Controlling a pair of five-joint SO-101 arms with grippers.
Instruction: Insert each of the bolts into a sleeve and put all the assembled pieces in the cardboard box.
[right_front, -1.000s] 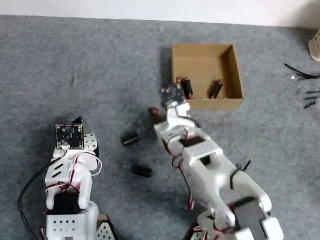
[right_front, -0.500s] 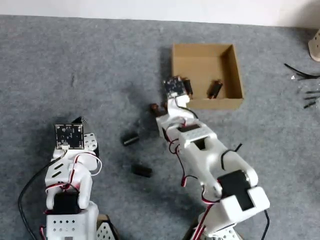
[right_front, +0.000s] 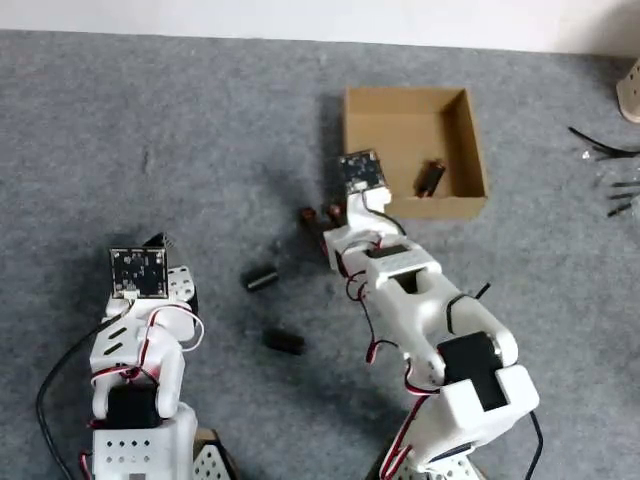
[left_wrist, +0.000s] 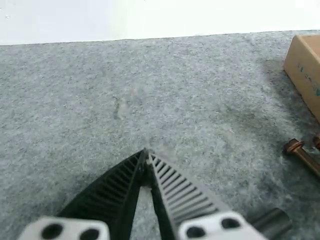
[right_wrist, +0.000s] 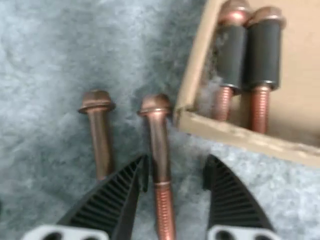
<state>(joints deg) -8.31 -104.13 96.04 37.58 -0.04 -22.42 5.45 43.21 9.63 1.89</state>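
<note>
On the right arm (right_front: 405, 290) the jaws stand spread astride one bolt (right_wrist: 159, 145), seemingly lined up to pinch it. A second bolt (right_wrist: 98, 135) lies just outside them. Beyond, the cardboard box (right_wrist: 230, 134) holds three sleeved bolts (right_wrist: 247, 60). The left arm (right_front: 140, 340) keeps its jaws pressed together, empty.

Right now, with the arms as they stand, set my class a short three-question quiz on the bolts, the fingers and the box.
1. True or false: the left arm's fingers are shut.
2. How many bare copper-coloured bolts lie on the grey carpet outside the brown cardboard box? A one, B two, C four.
3. Fill in: the right arm's open fingers straddle a bare ____.
Key: 1 true; 2 B; 3 bolt.
</note>
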